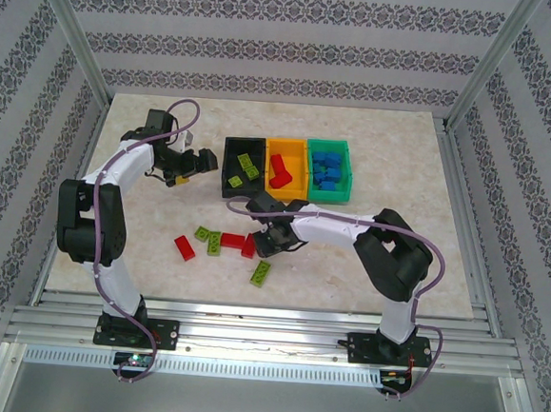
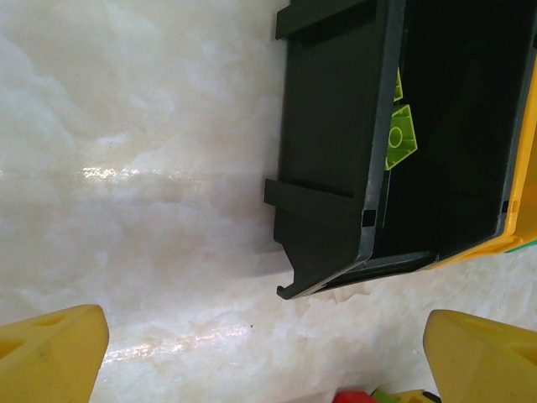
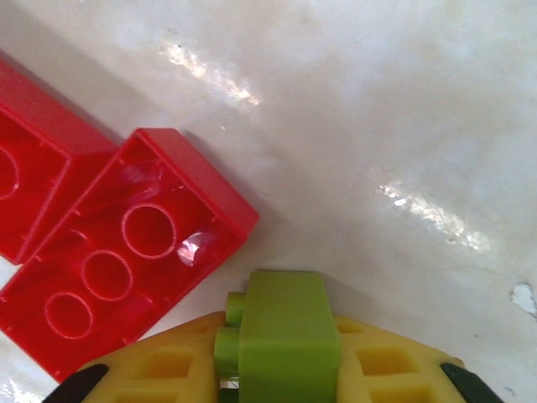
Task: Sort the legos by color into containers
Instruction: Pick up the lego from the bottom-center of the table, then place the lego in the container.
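My right gripper (image 3: 284,357) is shut on a lime green lego (image 3: 289,323), just above the table beside two upturned red legos (image 3: 126,260). From above, this gripper (image 1: 271,236) sits among loose legos: red ones (image 1: 185,248) (image 1: 233,241) and lime ones (image 1: 214,244) (image 1: 261,274). The containers stand in a row: the black bin (image 1: 230,153) holds lime legos, the orange-yellow bin (image 1: 297,181) holds red ones, and the green bin (image 1: 346,178) holds blue ones. My left gripper (image 1: 191,166) hangs open and empty left of the black bin (image 2: 336,143), with a lime lego (image 2: 401,138) visible inside.
The marble-patterned table (image 1: 138,252) is framed by metal posts and patterned walls. Bare surface lies left of the bins and along the right side. The edge of the orange-yellow bin (image 2: 524,201) shows past the black one in the left wrist view.
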`<state>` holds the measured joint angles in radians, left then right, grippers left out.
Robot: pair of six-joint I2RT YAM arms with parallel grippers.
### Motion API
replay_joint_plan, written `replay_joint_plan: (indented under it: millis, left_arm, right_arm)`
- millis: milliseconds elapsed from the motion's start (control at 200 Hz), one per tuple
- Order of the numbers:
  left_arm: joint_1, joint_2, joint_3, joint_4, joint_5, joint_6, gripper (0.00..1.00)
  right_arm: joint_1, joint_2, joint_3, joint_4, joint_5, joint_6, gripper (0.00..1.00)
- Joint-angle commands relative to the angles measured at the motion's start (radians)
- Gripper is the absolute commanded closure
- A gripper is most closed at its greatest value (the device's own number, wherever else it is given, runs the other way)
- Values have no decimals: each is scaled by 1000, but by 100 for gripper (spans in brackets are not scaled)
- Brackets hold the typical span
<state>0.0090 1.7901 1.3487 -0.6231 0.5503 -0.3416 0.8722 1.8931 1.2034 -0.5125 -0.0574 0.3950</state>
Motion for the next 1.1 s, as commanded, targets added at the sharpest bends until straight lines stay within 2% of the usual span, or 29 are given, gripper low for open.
replay_joint_plan:
  millis: [0,180,500,555,665,834,1099]
  left_arm:
    - [14,12,26,-9,19,-2,3]
    - [14,13,27,-10,18,-1,3]
    - [14,18,27,-32,-13,16,3]
    - [14,20,30,-36,-20,20,3]
    - [15,20,32,-33,-15,17,3]
    - [14,20,36,-31,-12,15,3]
    - [14,22,31,-21,2,8,3]
  right_arm:
    - [-14,-44,31,19,-16,-2,76]
    - [-55,-12,152,34,-42,-15,76]
    - [-159,190,565,-12,-71,-27,73]
    - [-182,222,620,-18,-86,-17,71]
    - [-209,257,690,-36,-104,-10,55]
    - [-216,200,609,1,-115,-11,51]
    - [-194,44,347,47,-145,-34,50]
